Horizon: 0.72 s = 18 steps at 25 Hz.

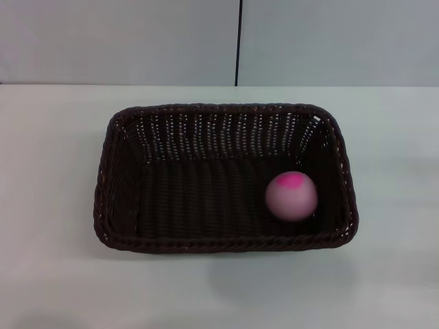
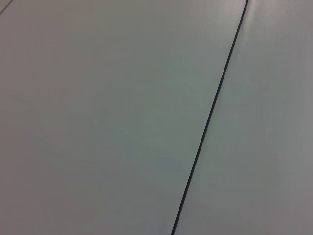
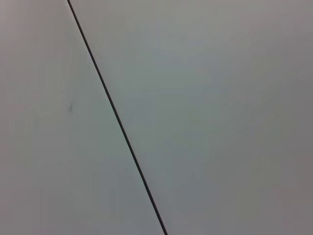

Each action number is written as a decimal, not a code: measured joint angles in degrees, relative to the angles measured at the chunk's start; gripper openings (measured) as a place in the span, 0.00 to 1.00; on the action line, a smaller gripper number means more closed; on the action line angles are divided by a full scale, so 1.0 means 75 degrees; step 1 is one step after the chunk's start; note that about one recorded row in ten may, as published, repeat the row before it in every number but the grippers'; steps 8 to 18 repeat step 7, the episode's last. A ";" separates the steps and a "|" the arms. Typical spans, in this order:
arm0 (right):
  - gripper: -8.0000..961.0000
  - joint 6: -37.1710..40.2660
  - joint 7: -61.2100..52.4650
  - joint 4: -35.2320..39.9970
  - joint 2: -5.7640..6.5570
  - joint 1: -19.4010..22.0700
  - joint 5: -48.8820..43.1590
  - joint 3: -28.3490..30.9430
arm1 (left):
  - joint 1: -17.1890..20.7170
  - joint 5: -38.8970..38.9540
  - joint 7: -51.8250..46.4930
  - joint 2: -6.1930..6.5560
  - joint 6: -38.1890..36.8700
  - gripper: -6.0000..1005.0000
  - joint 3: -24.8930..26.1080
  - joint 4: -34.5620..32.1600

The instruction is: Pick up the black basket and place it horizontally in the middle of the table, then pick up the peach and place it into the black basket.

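A: Does either claw show anywhere?

B: No. The head view holds no arm and no claw, left or right, so neither one's pose can be seen there. Both wrist views show only a plain pale grey surface crossed by one thin dark seam (image 2: 210, 117), which also appears in the right wrist view (image 3: 117, 117). Whether that surface is wall or something else cannot be told from those views alone.

A: So whether the claws are wide, narrow or holding something?

B: That cannot be told; they are out of sight in all three views.

A: Where is the large rectangular dark brown-black woven wicker basket?

B: The basket (image 1: 123, 205) lies on the wide smooth white counter (image 1: 48, 178), about mid-counter, its long side running left to right. Its whole braided rim is in view and nothing covers it.

A: And the small round pale pink peach with the magenta patch?

B: The peach (image 1: 291, 196) rests inside the basket on its floor, toward the robot's right end and close to the near wall. The magenta patch faces up. Its underside and the spot where it meets the weave are lost in the dark interior.

A: Anything around them?

B: Behind the counter stands a pale wall (image 1: 123, 41) with a dark vertical seam (image 1: 238, 41).
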State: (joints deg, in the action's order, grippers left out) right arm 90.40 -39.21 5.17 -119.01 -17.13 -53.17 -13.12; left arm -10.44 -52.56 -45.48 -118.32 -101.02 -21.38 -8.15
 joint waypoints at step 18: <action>0.67 -0.0229 0.0005 -0.0036 0.0000 -0.0162 0.0008 0.0007 | -0.0002 0.0000 0.0003 0.0004 0.0015 0.80 0.0016 0.0094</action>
